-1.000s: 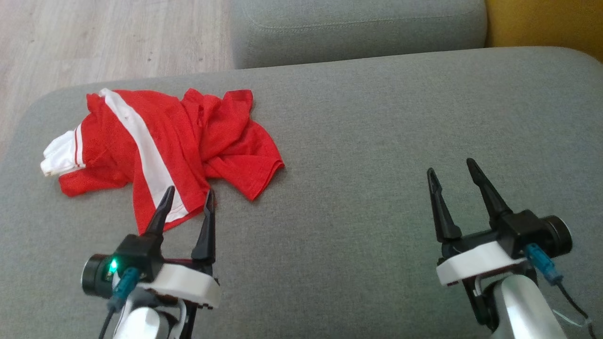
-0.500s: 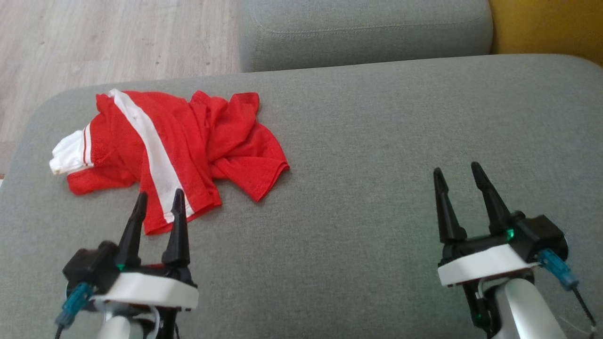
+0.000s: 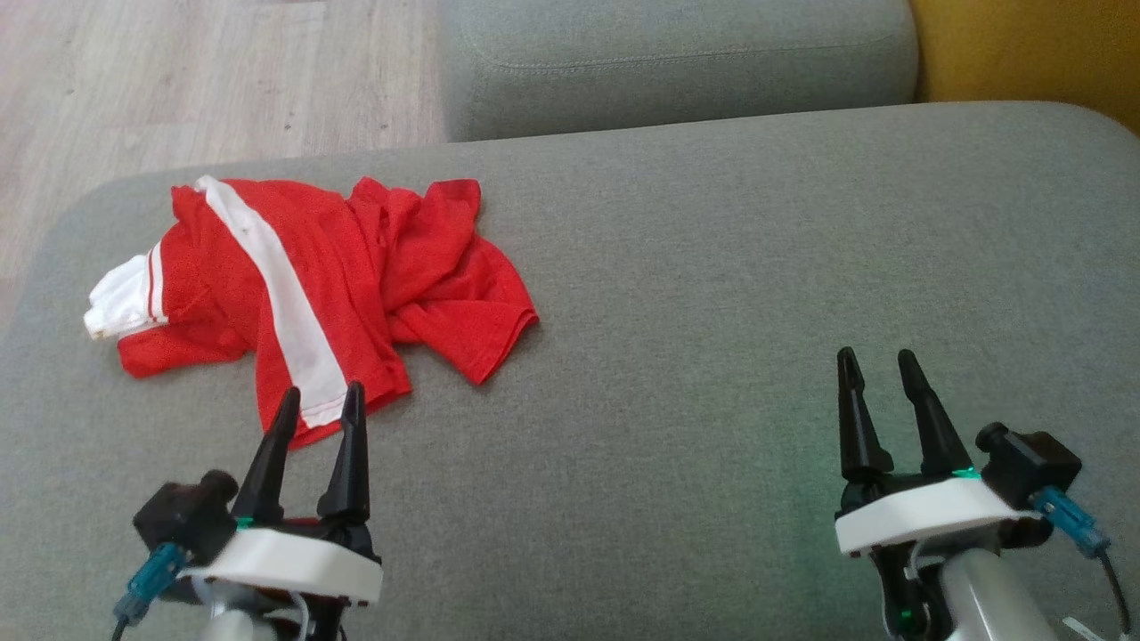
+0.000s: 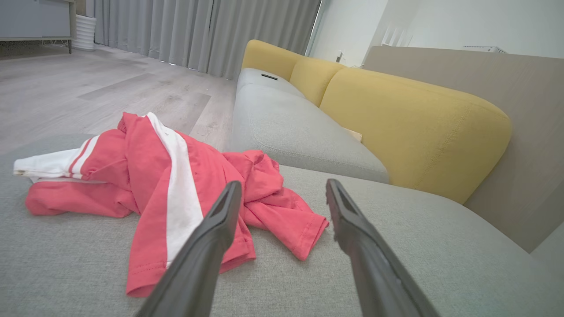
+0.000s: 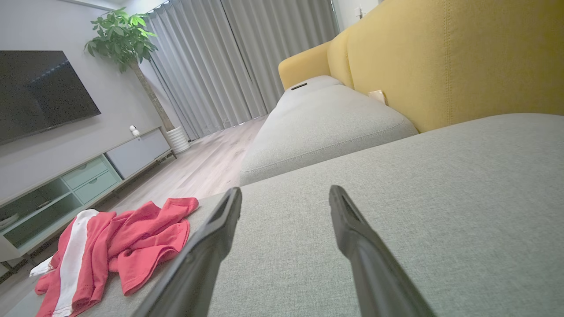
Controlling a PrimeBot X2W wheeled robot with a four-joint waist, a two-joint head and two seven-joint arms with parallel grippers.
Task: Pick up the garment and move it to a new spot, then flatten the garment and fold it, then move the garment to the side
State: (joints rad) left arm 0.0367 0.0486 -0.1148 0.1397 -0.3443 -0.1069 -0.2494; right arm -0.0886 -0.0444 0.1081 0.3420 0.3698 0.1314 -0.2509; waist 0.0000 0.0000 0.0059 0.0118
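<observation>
A red garment [image 3: 356, 276] with a white stripe and a white hem lies crumpled on the left part of the grey sofa cushion [image 3: 712, 312]. It also shows in the left wrist view as the garment [image 4: 145, 176] and at the lower left of the right wrist view as the garment [image 5: 110, 251]. My left gripper [image 3: 322, 401] is open, its tips just short of the garment's near edge, nothing between the fingers. Over bare cushion far to the right, my right gripper [image 3: 877, 362] stands open and holds nothing.
A second grey seat cushion [image 3: 677, 62] lies behind, with yellow backrests [image 4: 414, 127] to the right. Wooden floor [image 3: 178, 80] lies beyond the cushion's left and far edges. A TV and a low cabinet [image 5: 66, 176] stand across the room.
My left gripper drew back toward me and to the left, off the garment's near edge. The right gripper pulled back slightly. The garment lies as before.
</observation>
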